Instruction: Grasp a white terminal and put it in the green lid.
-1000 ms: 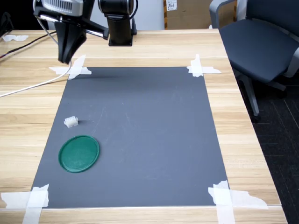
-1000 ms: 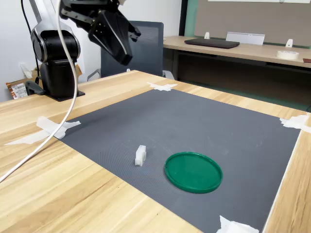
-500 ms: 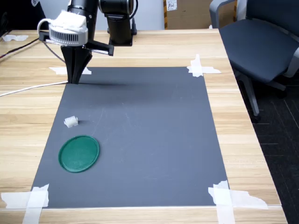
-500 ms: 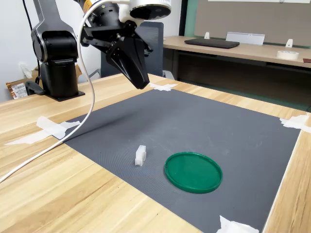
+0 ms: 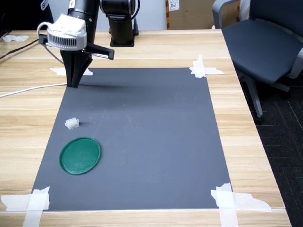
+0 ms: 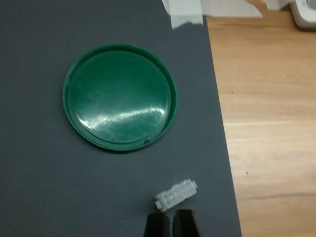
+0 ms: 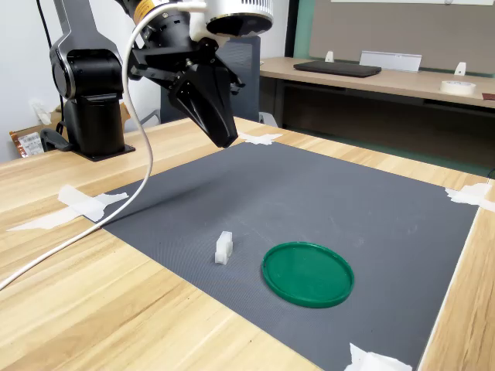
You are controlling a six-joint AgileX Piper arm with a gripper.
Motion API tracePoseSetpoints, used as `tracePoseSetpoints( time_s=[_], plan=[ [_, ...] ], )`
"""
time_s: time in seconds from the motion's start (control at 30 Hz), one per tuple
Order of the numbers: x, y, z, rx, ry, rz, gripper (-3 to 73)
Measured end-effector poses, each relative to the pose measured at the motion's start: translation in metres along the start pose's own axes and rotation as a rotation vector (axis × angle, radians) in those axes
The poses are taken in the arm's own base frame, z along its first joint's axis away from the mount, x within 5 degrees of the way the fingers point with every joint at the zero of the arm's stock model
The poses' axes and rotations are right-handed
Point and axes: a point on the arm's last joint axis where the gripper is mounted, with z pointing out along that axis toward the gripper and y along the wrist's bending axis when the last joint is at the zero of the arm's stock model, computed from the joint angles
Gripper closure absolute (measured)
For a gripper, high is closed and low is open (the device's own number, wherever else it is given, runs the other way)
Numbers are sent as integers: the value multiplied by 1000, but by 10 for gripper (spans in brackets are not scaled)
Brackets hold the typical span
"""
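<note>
The white terminal [image 5: 71, 123] lies on the dark grey mat near the first exterior view's left edge, just beyond the green lid [image 5: 80, 155], apart from it. Both also show in the second exterior view, terminal [image 7: 223, 247] and lid [image 7: 307, 273]. My gripper [image 5: 73, 85] hangs in the air over the mat's far left corner, slanting forward and down, well short of the terminal, its fingers together and holding nothing. In the wrist view the fingertips [image 6: 158, 224] sit just below the terminal [image 6: 176, 194], with the lid [image 6: 120, 96] beyond.
The mat [image 5: 142, 137] is taped to a wooden table [image 5: 246, 142] with white tape [image 5: 203, 68] at each corner. The arm's base [image 5: 120, 23] stands at the far edge, a white cable [image 5: 28, 87] trails off left, and an office chair [image 5: 265, 42] stands at the right.
The gripper came down from high over the far left tape onto the mat's corner side, toward the terminal; in the last half second it barely shifted. Terminal and lid have not moved.
</note>
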Motion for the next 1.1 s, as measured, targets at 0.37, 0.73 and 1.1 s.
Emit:
tracePoseSetpoints(
  time_s=[0.37, 0.73, 1.1],
  plan=[
    [5, -13, -1, -108, 100, 121, 724],
    [-6, -29, -5, -159, 272, -106, 724],
    [-1, -34, 23, -232, 511, -186, 694]
  ],
)
